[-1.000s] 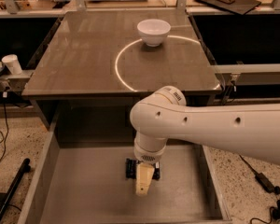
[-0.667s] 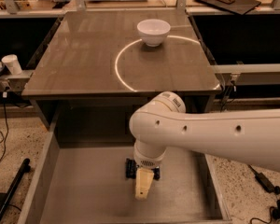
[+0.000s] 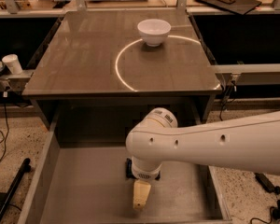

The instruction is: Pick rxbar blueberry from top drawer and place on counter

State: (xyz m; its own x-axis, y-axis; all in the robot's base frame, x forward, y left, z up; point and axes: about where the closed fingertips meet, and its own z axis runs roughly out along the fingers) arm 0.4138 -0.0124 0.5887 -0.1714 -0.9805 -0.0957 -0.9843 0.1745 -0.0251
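The top drawer [image 3: 84, 190] stands pulled open below the counter [image 3: 84, 59], a brown-grey glossy top with a bright curved arc line. My white arm reaches in from the right over the drawer. The gripper [image 3: 141, 196] points down into the drawer near its middle, close to the grey bottom. A dark shape [image 3: 129, 168] shows just under the wrist; I cannot tell whether it is the rxbar blueberry or part of the gripper. No dark blue bar shows clearly anywhere; the arm hides much of the drawer floor.
A white bowl [image 3: 154, 31] sits on the far part of the counter on the arc line. A white cup [image 3: 12, 63] stands on a ledge at the left. Cables and a black pole [image 3: 9, 190] lie on the floor beside the drawer.
The arm has shifted a little toward the front of the drawer and the gripper sits slightly lower and nearer. The bowl and drawer have not moved.
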